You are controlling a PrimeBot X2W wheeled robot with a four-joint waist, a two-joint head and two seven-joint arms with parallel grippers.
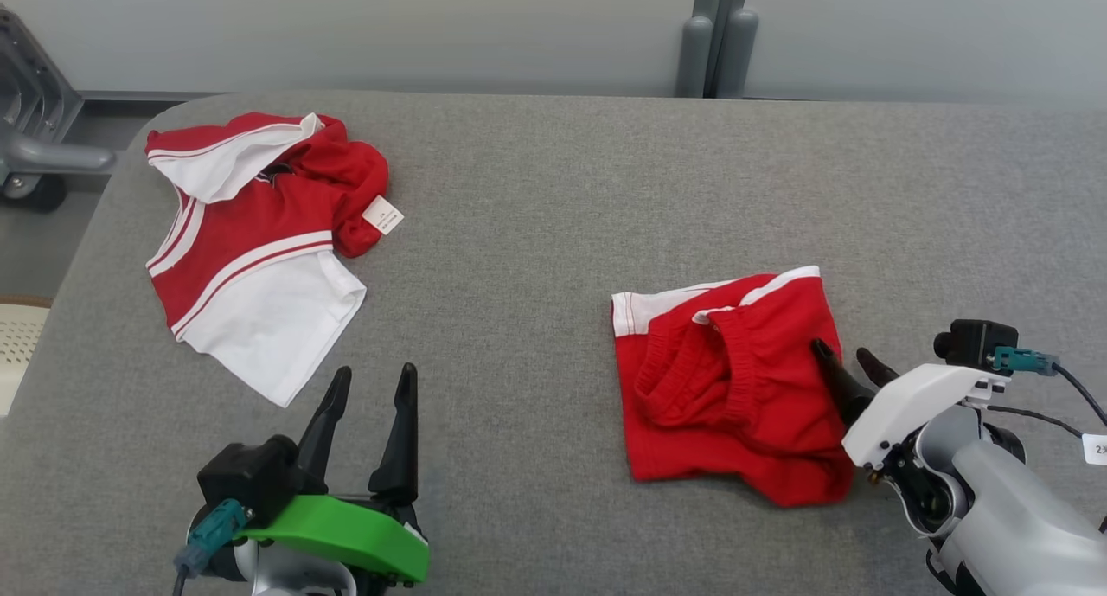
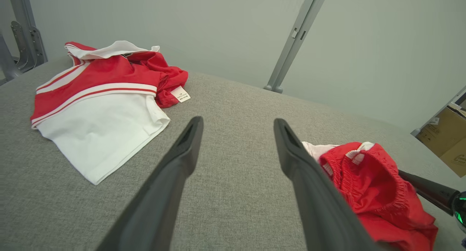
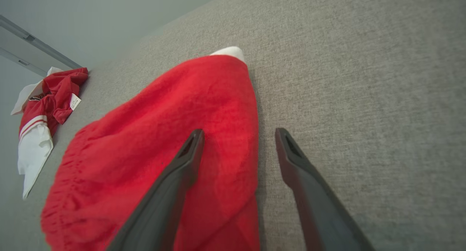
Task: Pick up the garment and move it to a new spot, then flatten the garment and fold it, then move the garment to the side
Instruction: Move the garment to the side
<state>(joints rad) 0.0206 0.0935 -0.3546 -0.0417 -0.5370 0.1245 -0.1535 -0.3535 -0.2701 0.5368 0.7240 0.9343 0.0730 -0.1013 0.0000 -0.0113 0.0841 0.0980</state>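
A "2" is read on a white tag (image 1: 1096,449); the print on the care label (image 1: 383,214) cannot be read.

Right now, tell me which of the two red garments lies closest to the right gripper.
The crumpled red shorts with the elastic waistband: the open right gripper straddles their edge. The red-and-white striped shirt lies far off.

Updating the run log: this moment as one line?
left gripper open, over table | right gripper open at red shorts edge | shirt lies apart
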